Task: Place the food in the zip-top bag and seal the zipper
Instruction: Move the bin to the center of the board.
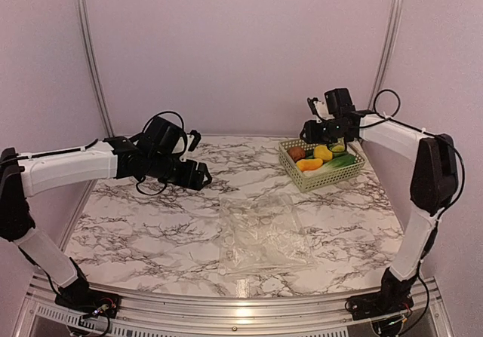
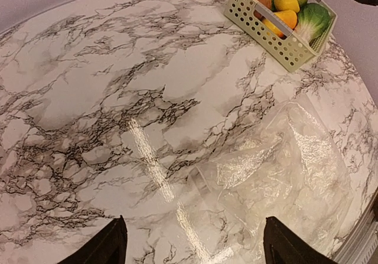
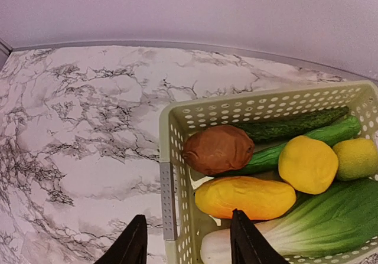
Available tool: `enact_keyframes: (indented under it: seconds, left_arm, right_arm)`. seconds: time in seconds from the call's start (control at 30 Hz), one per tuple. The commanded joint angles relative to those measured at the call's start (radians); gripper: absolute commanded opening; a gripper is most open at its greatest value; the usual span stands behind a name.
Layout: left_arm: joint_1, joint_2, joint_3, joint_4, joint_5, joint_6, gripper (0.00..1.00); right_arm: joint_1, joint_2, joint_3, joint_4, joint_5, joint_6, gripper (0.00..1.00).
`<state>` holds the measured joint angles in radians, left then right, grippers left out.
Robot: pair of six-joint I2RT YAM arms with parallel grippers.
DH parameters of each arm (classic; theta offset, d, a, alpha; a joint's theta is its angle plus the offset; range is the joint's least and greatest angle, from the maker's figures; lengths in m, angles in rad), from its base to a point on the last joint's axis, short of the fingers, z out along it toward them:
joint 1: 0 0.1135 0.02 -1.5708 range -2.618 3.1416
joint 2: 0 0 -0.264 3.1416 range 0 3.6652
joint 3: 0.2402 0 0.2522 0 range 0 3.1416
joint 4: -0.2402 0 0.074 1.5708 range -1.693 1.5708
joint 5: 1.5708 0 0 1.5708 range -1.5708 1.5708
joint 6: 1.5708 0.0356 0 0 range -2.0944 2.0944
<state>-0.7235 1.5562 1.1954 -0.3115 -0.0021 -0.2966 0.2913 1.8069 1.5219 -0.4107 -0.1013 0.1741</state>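
Where the food lies: all in the pale green basket (image 3: 171, 157) at the far right of the marble table (image 1: 136, 224); brown round item (image 3: 218, 150), cucumber (image 3: 295, 125), orange piece (image 3: 245, 197) and bok choy (image 3: 319, 222) are packed close together.
Zip-top bag (image 1: 264, 235): flat and crinkled on the table, near the middle, close to the basket.
Left gripper (image 2: 192, 249): fingers spread wide, holding nothing, above the table beside the bag.
Right gripper (image 3: 188, 240): fingers apart, holding nothing, over the basket's side wall, next to the orange piece.

Clear bag (image 2: 283, 175) lies flat near the food-filled basket (image 2: 289, 51).
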Motion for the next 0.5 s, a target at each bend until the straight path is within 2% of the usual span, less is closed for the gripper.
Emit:
enact_keyframes:
  seconds: [0.0,0.2,0.47]
  left_arm:
    - [-0.018,0.04,0.016,-0.097,0.074,-0.032,0.82]
    - [-0.025,0.023,-0.003,-0.127,0.087,-0.051,0.81]
    - [-0.027,-0.03,-0.052,-0.123,0.084,-0.067,0.82]
  right_arm:
    - [0.106,0.164,0.187,-0.159,0.019,-0.094,0.44]
    - [0.159,0.36,0.4,-0.302,0.072,-0.107,0.41]
    - [0.163,0.411,0.418,-0.319,0.089,-0.09,0.4]
